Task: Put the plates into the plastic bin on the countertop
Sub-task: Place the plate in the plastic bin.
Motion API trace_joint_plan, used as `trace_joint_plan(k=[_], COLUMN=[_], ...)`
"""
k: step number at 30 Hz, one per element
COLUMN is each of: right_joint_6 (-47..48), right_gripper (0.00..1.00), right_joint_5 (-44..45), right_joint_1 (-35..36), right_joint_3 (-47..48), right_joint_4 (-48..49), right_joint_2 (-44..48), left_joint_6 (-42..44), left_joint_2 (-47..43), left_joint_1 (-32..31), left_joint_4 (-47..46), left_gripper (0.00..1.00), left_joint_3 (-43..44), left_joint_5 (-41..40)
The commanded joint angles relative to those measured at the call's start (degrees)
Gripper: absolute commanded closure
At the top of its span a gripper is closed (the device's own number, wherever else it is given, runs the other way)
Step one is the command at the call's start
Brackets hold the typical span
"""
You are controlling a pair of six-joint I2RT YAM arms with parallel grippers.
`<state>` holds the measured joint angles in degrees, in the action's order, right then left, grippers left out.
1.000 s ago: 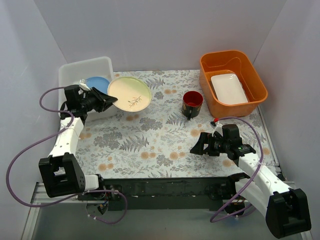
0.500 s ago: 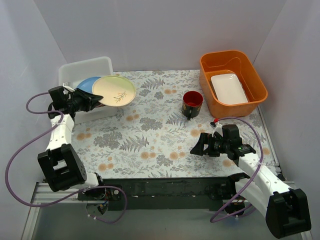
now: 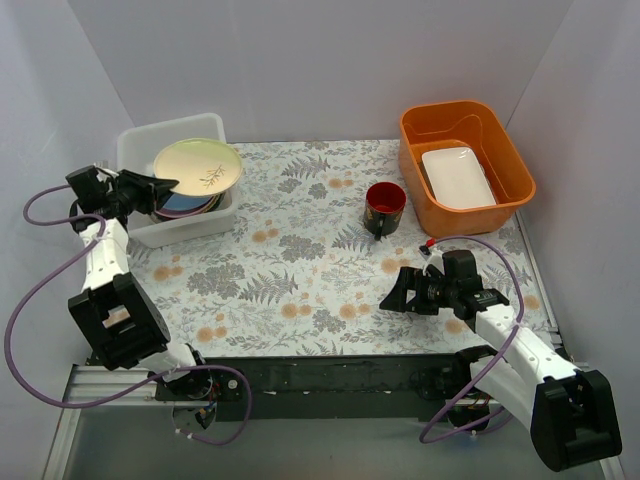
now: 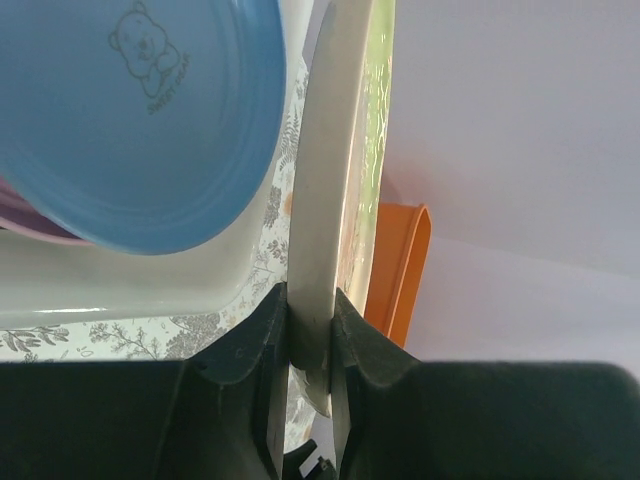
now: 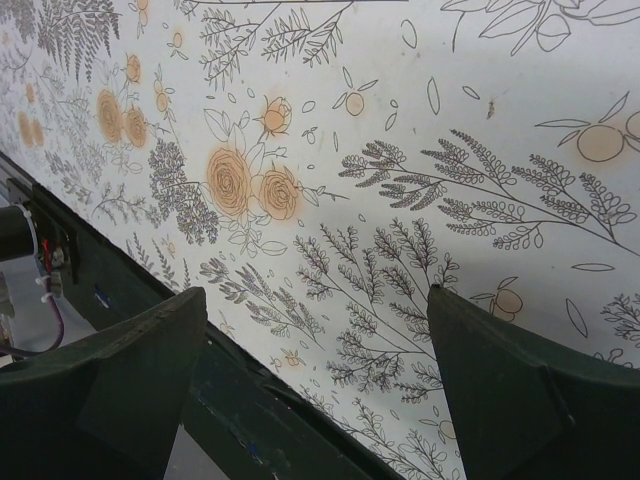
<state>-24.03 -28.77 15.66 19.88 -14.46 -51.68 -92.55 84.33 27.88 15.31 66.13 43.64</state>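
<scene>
The left gripper [image 3: 166, 184] is pressed together on the near edge of a cream plate [image 3: 198, 165], with one finger laid against each face, as the left wrist view shows [image 4: 310, 300]. The plate, printed with a small sprig, is held tilted above the plastic bin [image 3: 181, 127] and covers most of its opening. Its far edge reaches past the bin's right wall.

Inside the bin, beneath the held plate, a light blue plate [image 4: 140, 110] marked with a bear outline is seen. A gap is visible between the two in the wrist view. A pinkish plate [image 4: 28, 222] lies under the blue one.

The bin itself stands on the countertop [image 3: 300, 262].

To the right of the bin, well apart, a dark red mug [image 3: 384, 205] is set on the cloth. Farther right again is an orange tub [image 3: 466, 107] with a white rectangular dish [image 3: 457, 177] in it.

The right gripper [image 3: 392, 295] is held low over the countertop, well apart from the bin and nearer the arm bases. Its fingers are spread wide with nothing between them [image 5: 316, 295].
</scene>
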Motion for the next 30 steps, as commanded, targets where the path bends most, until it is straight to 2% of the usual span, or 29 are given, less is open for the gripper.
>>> trace_joint_plan(k=[1,15,27,29,30], right_joint_6=[-0.49,1.09,0.65,0.48,0.30], right_gripper=[0.02,0.02,0.02,0.02,0.02], right_joint_5=[-1.37,-0.58,-0.58,-0.49,-0.41], right_joint_1=[0.16,0.16,0.07,0.16,0.16], right_joint_3=[-0.10,0.16,-0.98,-0.81,-0.89], right_joint_4=[3.21,1.10,3.30,3.56,3.73], right_joint_2=[-0.61,-0.61,-2.37,-2.63,-2.72], left_joint_6=[-3.51,-3.25,-0.35,-0.26,0.18], left_joint_2=[-1.02,1.71,3.55,4.60,5.05], left_joint_1=[2.53,3.41,3.50,3.50,3.50], left_joint_4=[-3.53,-4.59,-4.32,-5.37,-5.29], left_gripper=[1.00,1.00,1.00,0.98,0.90], left_joint_3=[2.69,4.19,2.16,2.16,2.25], left_joint_5=[2.59,0.57,-6.28,-4.89,-4.62])
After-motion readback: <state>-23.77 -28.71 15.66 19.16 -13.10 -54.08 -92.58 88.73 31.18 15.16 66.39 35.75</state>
